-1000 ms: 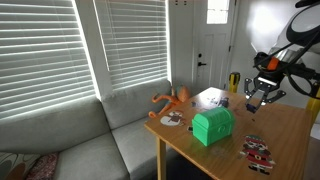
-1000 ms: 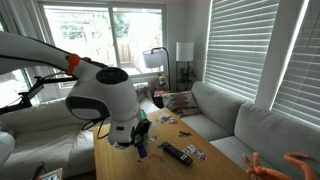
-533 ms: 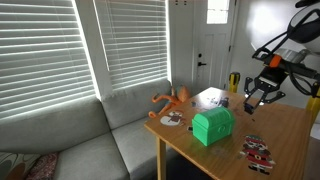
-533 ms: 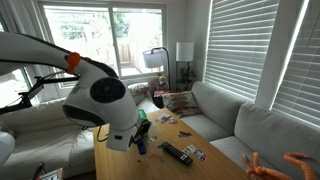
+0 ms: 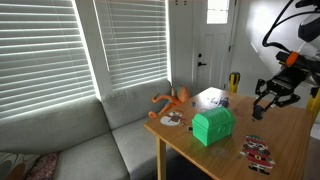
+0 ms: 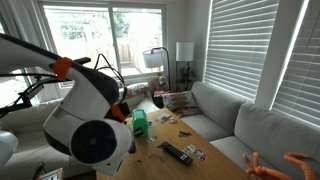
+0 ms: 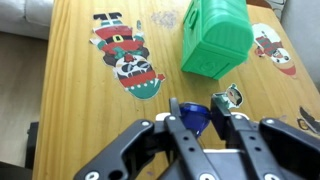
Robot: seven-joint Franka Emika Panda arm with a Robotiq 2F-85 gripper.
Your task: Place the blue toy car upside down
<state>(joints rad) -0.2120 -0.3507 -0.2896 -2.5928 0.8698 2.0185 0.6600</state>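
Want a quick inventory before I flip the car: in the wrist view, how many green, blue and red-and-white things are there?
Green toy chest: 1
Blue toy car, between the hand's fingers: 1
Red-and-white flat toy clusters: 2 (pieces within each are hard to separate)
Total: 4

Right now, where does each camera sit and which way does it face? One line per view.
An exterior view: off the table's corner, facing the blinds, sofa and door; arm and hand at right.
An exterior view: close beside the arm, looking along the table toward sofa and windows; arm fills the left.
Wrist view: above the table, looking down; hand at bottom, blue toy car between its fingers.
Shared: green toy chest in all three.
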